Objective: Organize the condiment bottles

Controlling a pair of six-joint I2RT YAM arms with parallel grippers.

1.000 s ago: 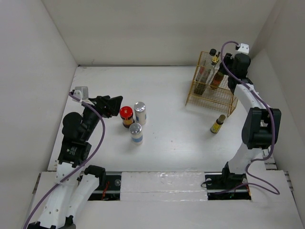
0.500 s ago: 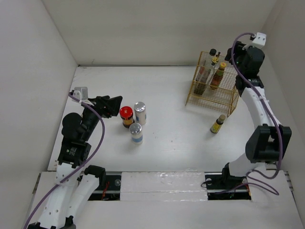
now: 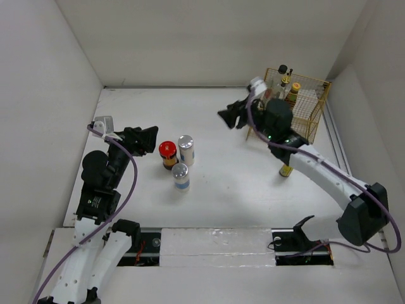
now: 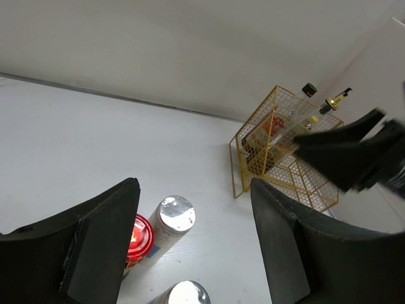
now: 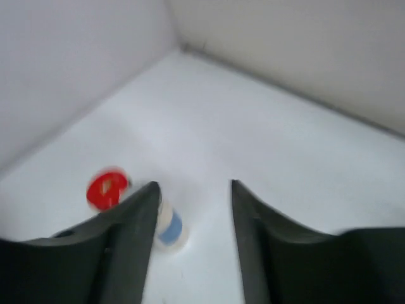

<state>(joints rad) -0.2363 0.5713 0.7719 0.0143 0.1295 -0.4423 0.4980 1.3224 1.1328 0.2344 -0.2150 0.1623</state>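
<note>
A red-lidded dark jar (image 3: 167, 152) and two silver-capped shakers (image 3: 186, 147) (image 3: 181, 175) stand together left of centre. My left gripper (image 3: 149, 138) is open and empty just left of the jar. Its wrist view shows the jar's lid (image 4: 139, 237) and two shakers (image 4: 175, 214) between its fingers. My right gripper (image 3: 229, 117) is open and empty in mid-air over the table's middle. Its blurred view shows the jar (image 5: 106, 189) and a shaker (image 5: 169, 228). A small dark yellow-capped bottle (image 3: 288, 168) stands on the table, partly behind the right arm. Tall bottles (image 3: 282, 71) and a yellow-capped one (image 3: 293, 88) stand in the basket.
The yellow wire basket (image 3: 319, 101) stands at the back right corner, partly hidden by my right arm; it also shows in the left wrist view (image 4: 278, 152). White walls close the table on three sides.
My right arm has swung from behind the basket at the far right to the left, in front of it, now stretched toward the table's middle. The left arm has barely moved.
</note>
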